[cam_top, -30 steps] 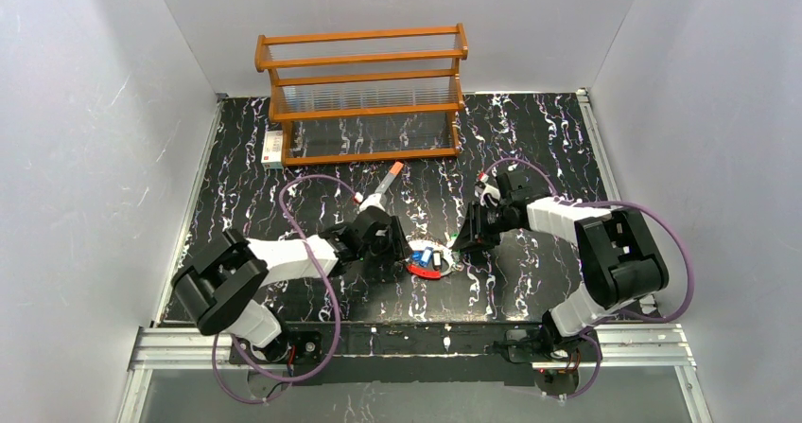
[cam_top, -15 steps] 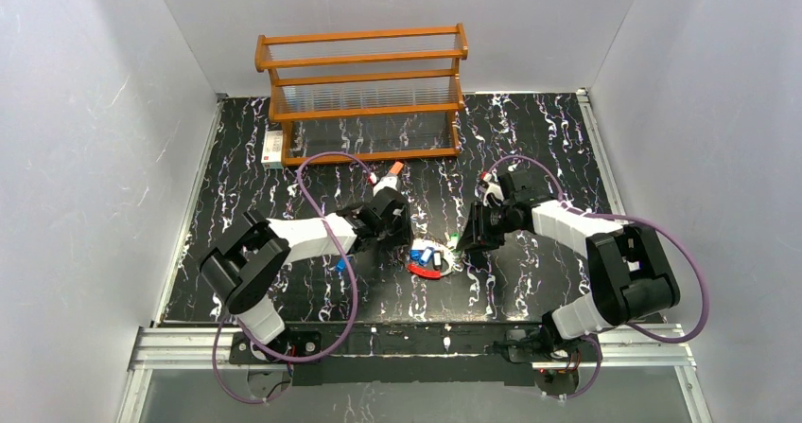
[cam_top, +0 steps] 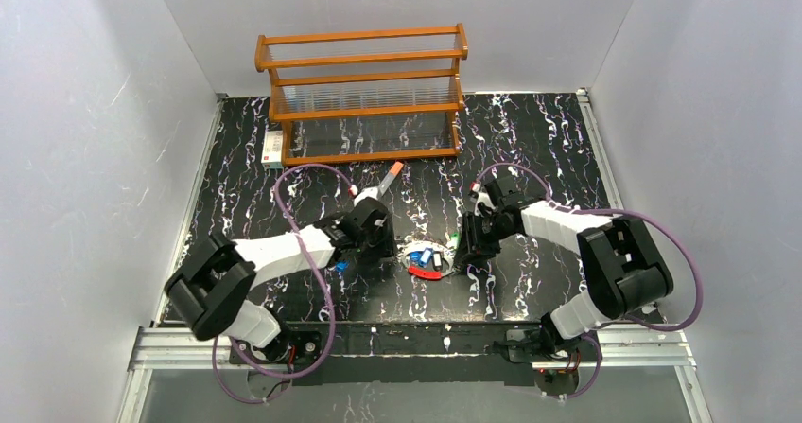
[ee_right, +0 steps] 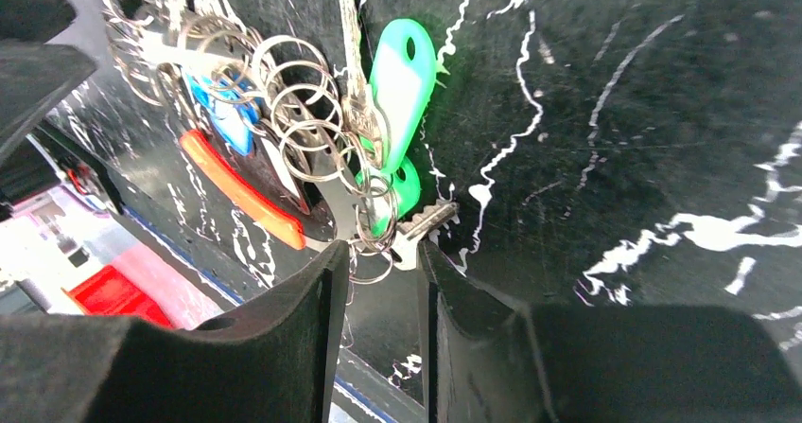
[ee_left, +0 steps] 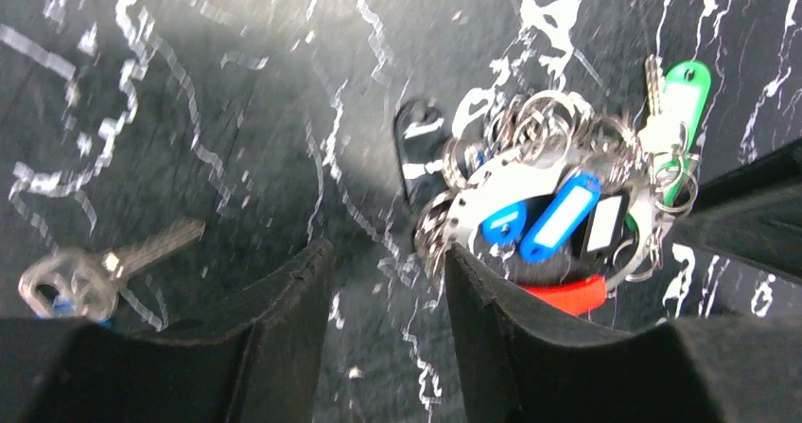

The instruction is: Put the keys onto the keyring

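Loose key (ee_left: 104,267), blue head, flat on worktop (cam_top: 530,139), left of middle, just left of my left gripper (ee_left: 383,257). That gripper's fingers apart, only bare worktop between them. Keyring (ee_left: 567,297) flat mid-worktop, toward near edge, between my two grippers, red section on near side. Blue-headed keys (ee_left: 558,220) and many small rings (ee_right: 303,111) bunched within loop. Green-headed key (ee_right: 402,78) at its right side. My right gripper (ee_right: 380,250): narrow gap, small rings and key tip at its mouth; cannot tell whether pinched.
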